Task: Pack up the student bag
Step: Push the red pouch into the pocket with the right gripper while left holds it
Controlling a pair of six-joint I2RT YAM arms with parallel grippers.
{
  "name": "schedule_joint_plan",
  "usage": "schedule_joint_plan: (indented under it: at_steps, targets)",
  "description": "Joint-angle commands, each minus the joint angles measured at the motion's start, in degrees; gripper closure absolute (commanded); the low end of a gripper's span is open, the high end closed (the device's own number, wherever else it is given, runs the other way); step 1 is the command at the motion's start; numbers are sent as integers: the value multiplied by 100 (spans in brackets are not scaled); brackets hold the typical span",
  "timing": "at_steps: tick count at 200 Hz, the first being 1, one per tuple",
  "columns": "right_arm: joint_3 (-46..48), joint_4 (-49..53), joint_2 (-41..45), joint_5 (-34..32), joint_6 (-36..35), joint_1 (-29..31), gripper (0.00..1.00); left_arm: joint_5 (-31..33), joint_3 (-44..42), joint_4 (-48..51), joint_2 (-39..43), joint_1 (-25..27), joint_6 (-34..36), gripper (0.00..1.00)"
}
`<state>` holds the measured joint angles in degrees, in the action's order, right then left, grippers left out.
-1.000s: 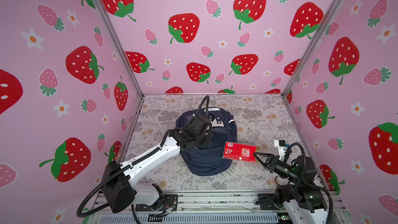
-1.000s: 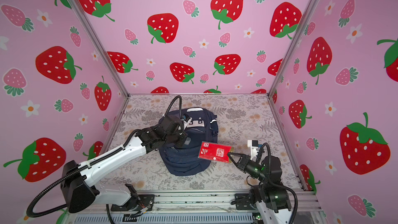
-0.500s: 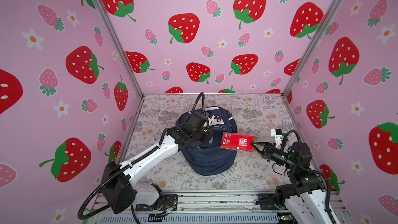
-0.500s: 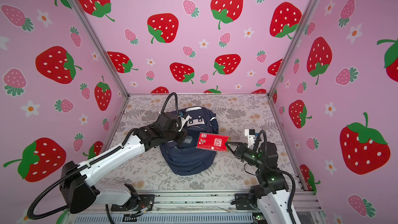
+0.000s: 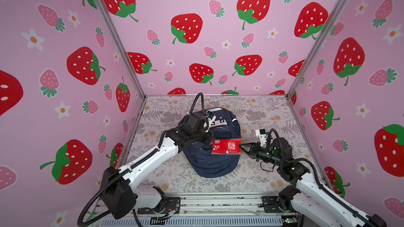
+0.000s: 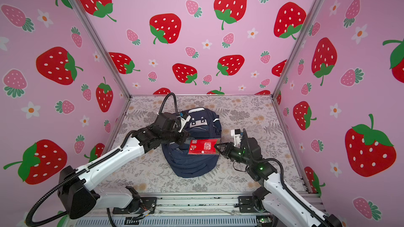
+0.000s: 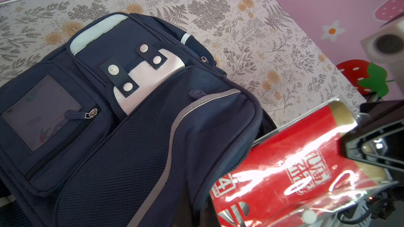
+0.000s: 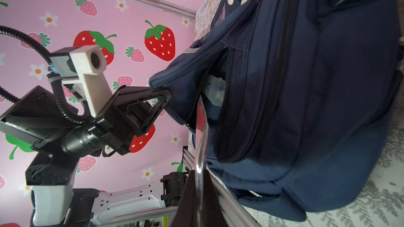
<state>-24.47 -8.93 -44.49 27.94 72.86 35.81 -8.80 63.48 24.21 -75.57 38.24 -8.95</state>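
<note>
- The bag (image 5: 209,164) lies in the middle of the table (image 5: 262,110), with its top end toward the back wall. Both top views show it there (image 6: 192,167).
- It is dark blue. It has a white face patch (image 7: 148,77) with 4 round studs and thin silver stripes.
- The left gripper (image 8: 166,93) is clenched on the edge of a zip pocket (image 8: 218,105). It holds that edge up and away from the bag, so the pocket gapes open.
- In a top view the left gripper (image 5: 208,138) sits over the middle of the bag.
- The right gripper (image 5: 241,147) is clenched on 1 end of a red pack (image 5: 226,146).
- The red pack is flat, shiny with clear wrap, and has white marks on it (image 7: 284,171).
- The pack hangs just over the bag. Its far end is at the mouth of the open pocket, and 1 corner is tucked behind the pocket's edge.
- Seen edge-on, the pack (image 8: 200,138) points into the gap.
- A white box (image 8: 215,92) is inside the pocket.
- The walls (image 5: 196,1) are pink with strawberries.
</note>
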Motion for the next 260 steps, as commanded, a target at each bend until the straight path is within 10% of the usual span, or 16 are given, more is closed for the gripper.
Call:
schedule_joint_plan:
  at_steps: [1,260]
  targets:
    - [-126,-824,-164,-332,193,57,100,-516,20,-790,320,-53,72,100]
    - [-1356,-1964,-3358,-594,-95,857,100,-1350,-369,-939,302,-220,363,100]
